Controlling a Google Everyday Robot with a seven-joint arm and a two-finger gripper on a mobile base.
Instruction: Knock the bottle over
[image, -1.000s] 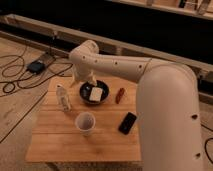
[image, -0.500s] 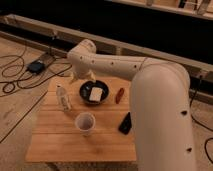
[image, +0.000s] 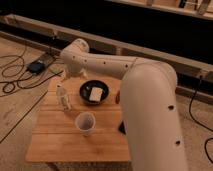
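The bottle (image: 62, 97), small, slim and whitish, stands upright on the left part of the wooden table (image: 55, 140). My gripper (image: 67, 75) hangs at the end of the big white arm, over the table's far left edge. It is just behind and slightly right of the bottle's top. I see no contact between them.
A black bowl (image: 93, 93) holding a white piece sits right of the bottle. A white paper cup (image: 85, 123) stands in front of it. The arm covers the table's right side and partly hides a dark flat object (image: 121, 128). Cables and a black box (image: 36, 66) lie on the floor left.
The gripper has moved left along the table's far side, from above the bowl toward the bottle. The arm now covers more of the table's right side. The bottle still stands upright.
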